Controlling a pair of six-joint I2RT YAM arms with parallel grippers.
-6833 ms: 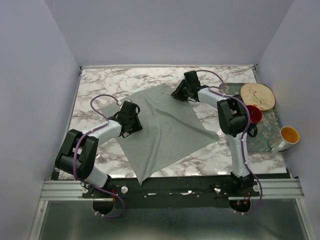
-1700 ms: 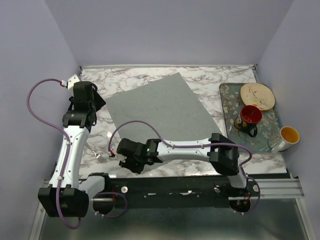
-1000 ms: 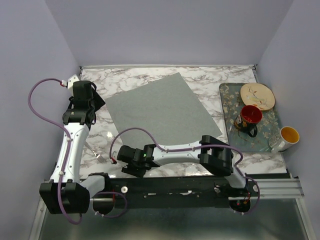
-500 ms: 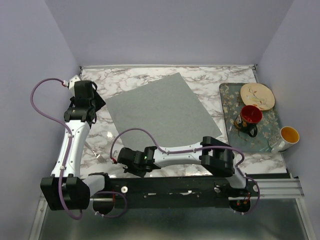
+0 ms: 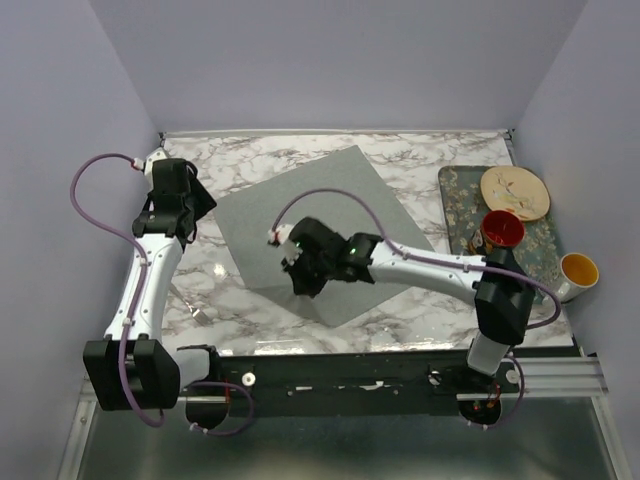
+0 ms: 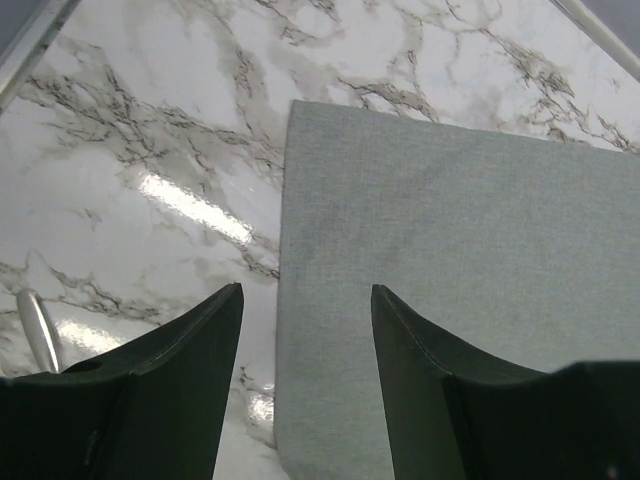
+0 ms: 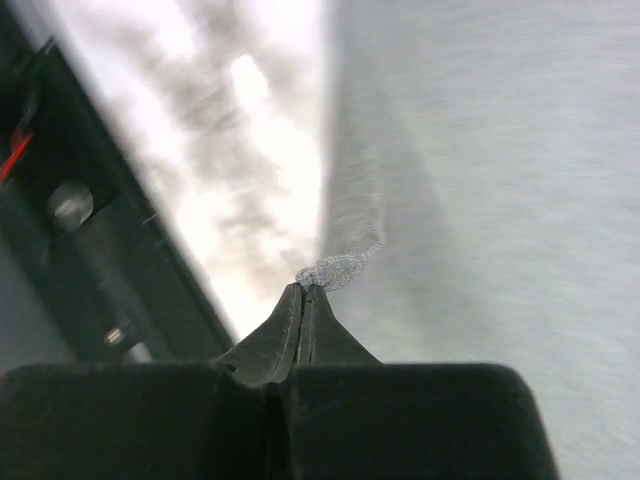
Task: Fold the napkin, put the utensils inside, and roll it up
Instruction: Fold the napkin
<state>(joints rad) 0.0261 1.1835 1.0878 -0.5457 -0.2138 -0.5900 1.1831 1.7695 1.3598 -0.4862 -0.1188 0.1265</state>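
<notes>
The grey-green napkin (image 5: 340,205) lies spread on the marble table. My right gripper (image 5: 303,275) is shut on one corner of it and holds that corner lifted over the cloth's near-left part. In the right wrist view the pinched corner bunches at the fingertips of the right gripper (image 7: 303,287), with the napkin (image 7: 480,150) below. My left gripper (image 5: 195,215) is open and empty above the napkin's left corner. In the left wrist view the left gripper (image 6: 306,292) straddles the left edge of the napkin (image 6: 430,230). A shiny utensil handle (image 6: 38,335) lies on the marble at far left.
A floral-patterned grey tray (image 5: 540,255) stands at the right, with a wooden plate (image 5: 515,192) and a red mug (image 5: 503,228) on it. A white cup with yellow inside (image 5: 577,272) sits at its right edge. The black rail (image 7: 60,210) runs along the table's near edge.
My right gripper has moved from the near-left table edge up and right over the napkin, carrying the corner with it. The left arm has moved up and to the left.
</notes>
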